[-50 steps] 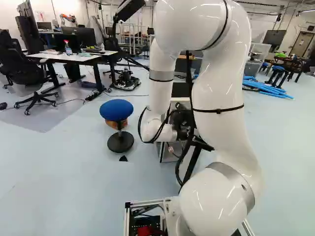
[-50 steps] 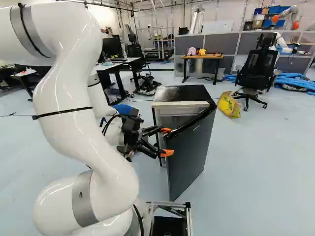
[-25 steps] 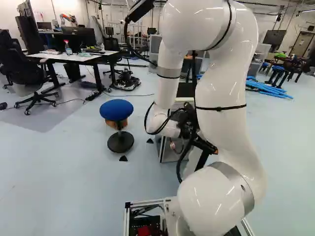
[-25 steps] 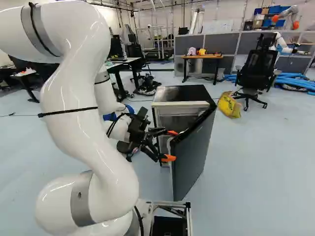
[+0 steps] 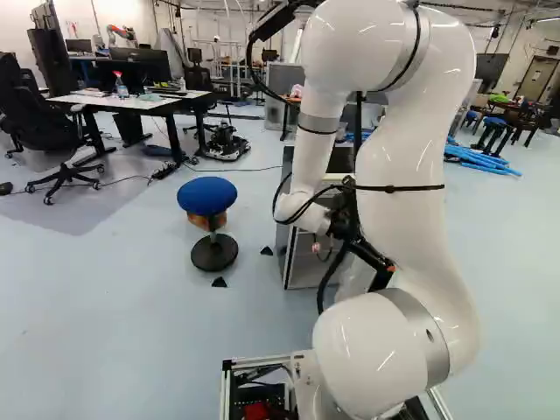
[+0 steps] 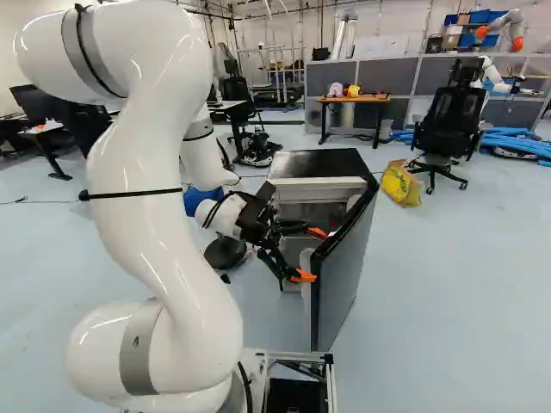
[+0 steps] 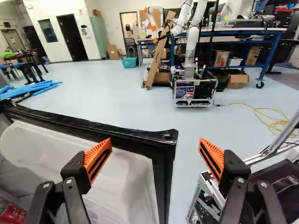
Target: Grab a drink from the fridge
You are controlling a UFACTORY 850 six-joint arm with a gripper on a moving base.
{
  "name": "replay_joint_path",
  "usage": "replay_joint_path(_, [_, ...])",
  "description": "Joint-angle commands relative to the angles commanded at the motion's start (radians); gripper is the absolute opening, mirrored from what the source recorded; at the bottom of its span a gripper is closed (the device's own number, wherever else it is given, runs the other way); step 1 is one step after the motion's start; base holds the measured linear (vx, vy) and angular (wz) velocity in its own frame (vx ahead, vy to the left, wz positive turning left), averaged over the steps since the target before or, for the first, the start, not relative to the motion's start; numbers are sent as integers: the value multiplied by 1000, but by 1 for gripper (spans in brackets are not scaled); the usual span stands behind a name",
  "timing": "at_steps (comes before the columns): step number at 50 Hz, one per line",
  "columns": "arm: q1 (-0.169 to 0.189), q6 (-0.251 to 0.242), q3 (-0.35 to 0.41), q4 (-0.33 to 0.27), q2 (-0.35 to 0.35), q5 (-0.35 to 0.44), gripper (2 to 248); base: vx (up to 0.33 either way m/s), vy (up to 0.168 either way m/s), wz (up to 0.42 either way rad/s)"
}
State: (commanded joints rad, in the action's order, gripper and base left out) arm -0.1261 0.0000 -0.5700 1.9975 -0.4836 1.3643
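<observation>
The gripper (image 6: 311, 255) stands beside the free edge of the black fridge door (image 6: 346, 262), which hangs open from the fridge (image 6: 320, 162). In the wrist view the gripper (image 7: 155, 157) is open, its orange-padded fingers wide apart. One finger is over the door's pale inner side (image 7: 126, 179), the other beyond the black rim (image 7: 117, 133); the rim's corner shows between them, not gripped. A red thing (image 7: 12, 213), perhaps a drink, partly shows low inside the door. In the right base view the fridge interior (image 6: 323, 212) is partly visible behind the fingers.
A blue-topped stool (image 5: 207, 196) stands left of the fridge. A yellow bag (image 6: 401, 184) lies beyond the door, near an office chair (image 6: 448, 120). The base's metal frame (image 7: 205, 191) is beside the gripper. Another robot (image 7: 191, 46) stands farther off.
The gripper has moved rightward in the right base view, along the inner side of the door. The door has swung wider and shows more of its inside. The base has not moved.
</observation>
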Motion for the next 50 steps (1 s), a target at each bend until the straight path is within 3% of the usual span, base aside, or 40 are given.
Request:
replay_joint_path(39, [240, 0, -147, 154, -32, 0, 247, 0, 0, 0])
replay_joint_path(50, [311, 0, -196, 157, -44, 0, 247, 0, 0, 0])
